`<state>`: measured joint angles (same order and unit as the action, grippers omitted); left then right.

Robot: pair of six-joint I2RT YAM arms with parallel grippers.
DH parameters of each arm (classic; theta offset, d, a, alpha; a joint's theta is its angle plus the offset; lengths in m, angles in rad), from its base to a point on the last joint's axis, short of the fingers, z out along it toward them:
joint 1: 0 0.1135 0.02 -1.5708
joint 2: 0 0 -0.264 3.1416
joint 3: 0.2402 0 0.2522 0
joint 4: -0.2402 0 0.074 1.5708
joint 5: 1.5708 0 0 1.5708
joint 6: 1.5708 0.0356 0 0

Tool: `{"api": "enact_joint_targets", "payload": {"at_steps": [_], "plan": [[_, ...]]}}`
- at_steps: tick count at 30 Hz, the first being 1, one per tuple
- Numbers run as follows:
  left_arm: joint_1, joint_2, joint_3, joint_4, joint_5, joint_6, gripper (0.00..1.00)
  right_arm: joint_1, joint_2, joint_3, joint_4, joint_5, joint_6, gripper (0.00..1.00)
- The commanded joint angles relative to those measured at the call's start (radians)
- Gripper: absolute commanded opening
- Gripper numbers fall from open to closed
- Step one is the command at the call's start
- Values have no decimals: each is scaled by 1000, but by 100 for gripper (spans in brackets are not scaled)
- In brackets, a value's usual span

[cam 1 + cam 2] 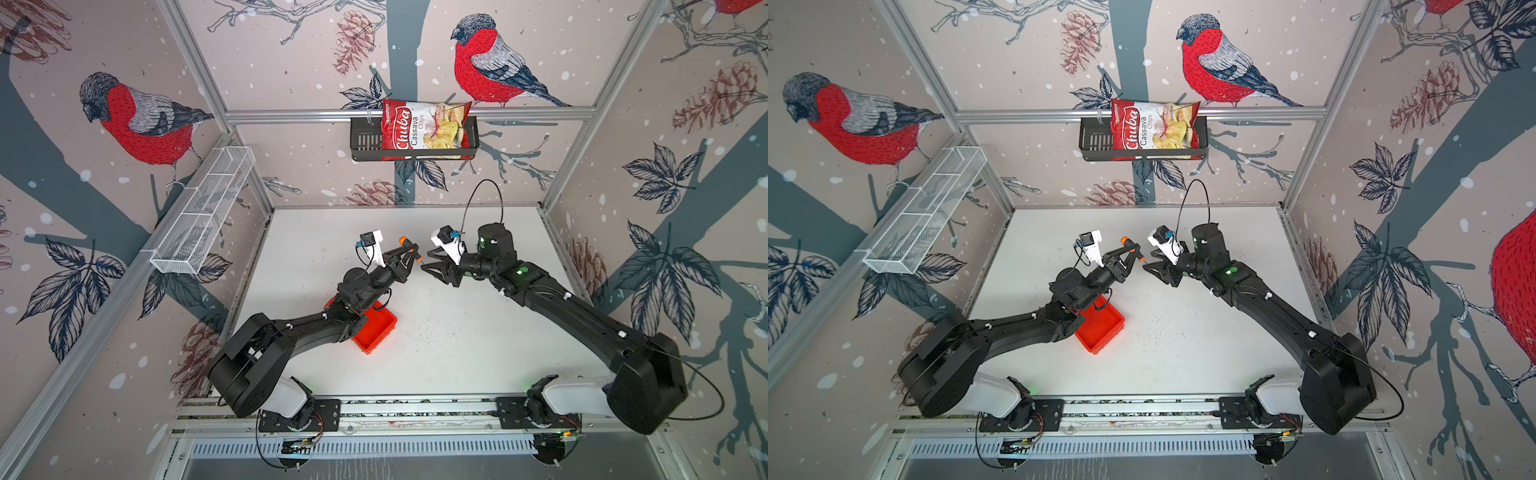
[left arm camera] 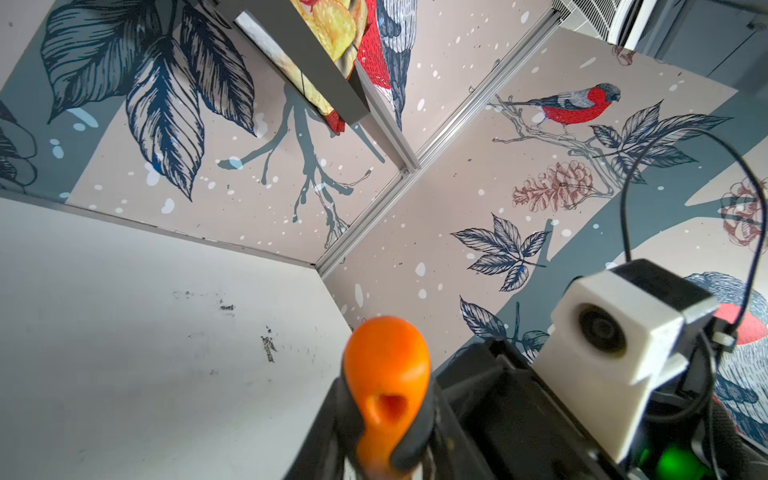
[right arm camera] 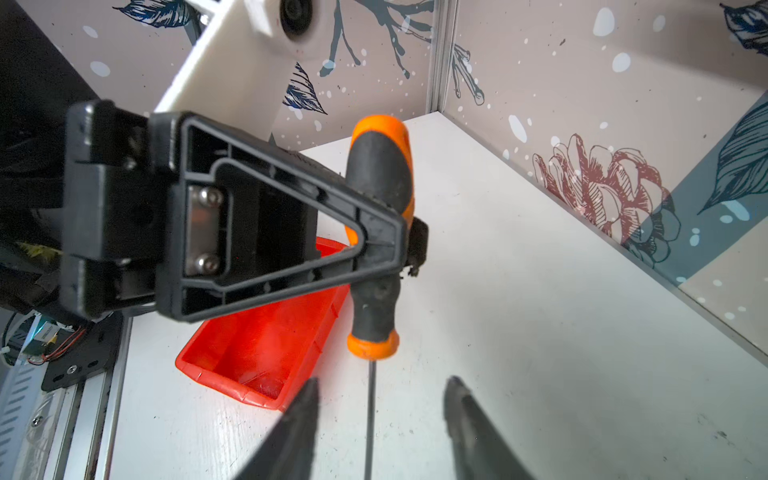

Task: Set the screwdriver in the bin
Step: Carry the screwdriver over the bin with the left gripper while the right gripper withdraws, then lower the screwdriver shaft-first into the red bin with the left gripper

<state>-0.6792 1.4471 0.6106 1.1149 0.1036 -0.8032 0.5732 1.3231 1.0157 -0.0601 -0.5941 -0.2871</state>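
Screwdriver (image 3: 376, 174), rubbery orange-black handle, clamped in left jaws; right jaws spread around thin shaft.

In a top view, a red bag of chips (image 1: 424, 126) sits in a black basket (image 1: 365, 140) at the top middle, a white wire shelf (image 1: 203, 212) hangs at the left, the white bench (image 1: 457, 332) lies below, and red birds (image 1: 141, 124) cover the walls.

Orange screwdriver (image 2: 386, 374) butt between black jaws, white tabletop (image 2: 124, 332) behind, white camera housing (image 2: 615, 332) alongside.
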Motion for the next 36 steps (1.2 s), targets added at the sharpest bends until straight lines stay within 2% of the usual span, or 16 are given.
{"api": "enact_joint_targets", "payload": {"at_steps": [1,4,7,12,19,23,27,36], "plan": [[26,-42,-38,-19,-18,19,0,1,-12,-15,66,-25,25,79],[58,-114,-75,-99,-27,9,0,2,-10,-16,76,-49,36,90],[91,-206,-99,-246,-44,25,0,5,-5,-19,83,-59,37,94],[162,-361,-132,-518,-42,42,0,12,21,-16,94,-73,29,100],[198,-537,-78,-969,-107,148,0,41,64,6,127,-130,23,100],[202,-562,-30,-1210,-155,170,0,80,91,20,130,-148,16,100],[201,-550,0,-1348,-161,137,0,119,124,48,95,-156,-14,100],[201,-496,20,-1425,-81,33,0,163,153,60,71,-151,-37,100]]}}
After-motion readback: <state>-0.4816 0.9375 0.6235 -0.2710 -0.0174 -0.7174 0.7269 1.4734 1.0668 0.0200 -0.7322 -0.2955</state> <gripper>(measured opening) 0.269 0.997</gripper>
